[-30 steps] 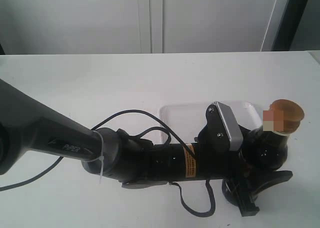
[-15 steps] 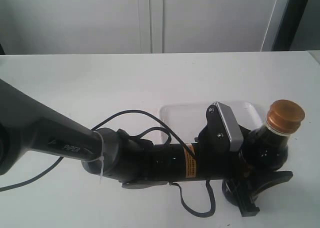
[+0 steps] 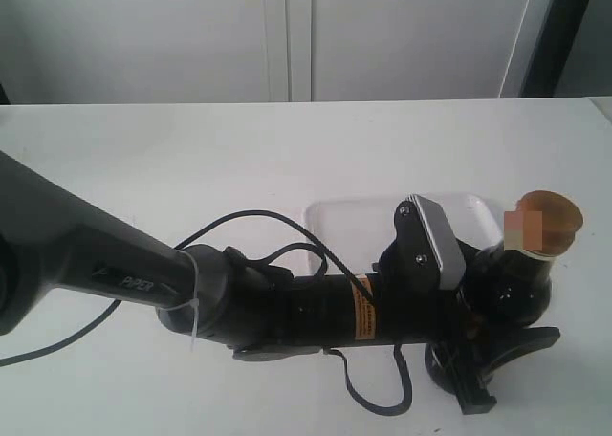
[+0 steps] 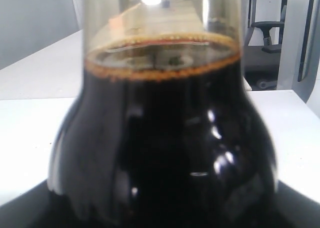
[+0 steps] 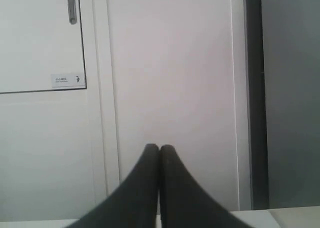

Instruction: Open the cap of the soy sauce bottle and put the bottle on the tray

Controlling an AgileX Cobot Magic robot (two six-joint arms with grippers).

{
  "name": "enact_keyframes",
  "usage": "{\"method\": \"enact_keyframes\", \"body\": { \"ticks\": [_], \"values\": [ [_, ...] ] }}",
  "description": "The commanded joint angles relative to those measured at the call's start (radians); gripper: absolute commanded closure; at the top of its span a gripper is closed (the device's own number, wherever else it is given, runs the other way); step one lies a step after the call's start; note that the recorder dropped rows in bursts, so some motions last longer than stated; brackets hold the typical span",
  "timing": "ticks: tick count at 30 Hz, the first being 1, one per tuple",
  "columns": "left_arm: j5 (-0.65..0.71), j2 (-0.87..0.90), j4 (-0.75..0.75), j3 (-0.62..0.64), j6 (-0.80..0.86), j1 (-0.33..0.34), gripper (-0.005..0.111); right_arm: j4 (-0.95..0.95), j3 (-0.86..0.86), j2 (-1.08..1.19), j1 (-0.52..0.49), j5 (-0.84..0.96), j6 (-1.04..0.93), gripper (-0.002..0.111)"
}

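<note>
Near the right end of the white table, just beside the shallow white plastic tray, the left gripper clasps the small glass soy sauce bottle of near-black liquid; its round copper-orange cap looks unopened. The right gripper is pinched together, empty. Prying the cap could twist the smooth glass loose and spill sauce. "PiPER" marks the left arm; its orange sticker is illegible, the bottle's label unseen.

The soy sauce bottle is glossy glass, the table matt white.
</note>
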Motion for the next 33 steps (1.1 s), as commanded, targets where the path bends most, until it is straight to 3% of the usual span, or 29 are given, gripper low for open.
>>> {"method": "enact_keyframes", "body": {
  "ticks": [1, 7, 12, 13, 18, 21, 28, 33],
  "values": [
    [-0.012, 0.001, 0.017, -0.004, 0.007, -0.006, 0.107, 0.000, -0.070, 0.138, 0.004, -0.009, -0.037, 0.108],
    [-0.012, 0.001, 0.017, -0.004, 0.007, -0.006, 0.107, 0.000, -0.119, 0.318, 0.004, -0.012, -0.117, 0.108],
    [-0.012, 0.001, 0.017, -0.004, 0.007, -0.006, 0.107, 0.000, -0.138, 0.486, 0.004, -0.054, -0.284, 0.108],
    [-0.012, 0.001, 0.017, -0.004, 0.007, -0.006, 0.107, 0.000, -0.136, 0.522, 0.004, -0.062, -0.390, 0.108],
    [-0.012, 0.001, 0.017, -0.004, 0.007, -0.006, 0.107, 0.000, -0.079, 0.597, 0.004, -0.078, -0.534, 0.108],
    [-0.012, 0.001, 0.017, -0.004, 0.007, -0.006, 0.107, 0.000, 0.017, 0.627, 0.004, -0.184, -0.648, 0.108],
    [-0.012, 0.001, 0.017, -0.004, 0.007, -0.006, 0.107, -0.253, 0.149, 0.627, 0.004, -0.461, -0.590, 0.108],
    [-0.012, 0.001, 0.017, -0.004, 0.007, -0.006, 0.107, -0.267, 0.148, 0.627, 0.004, -0.451, -0.590, 0.108]
  ]
}}
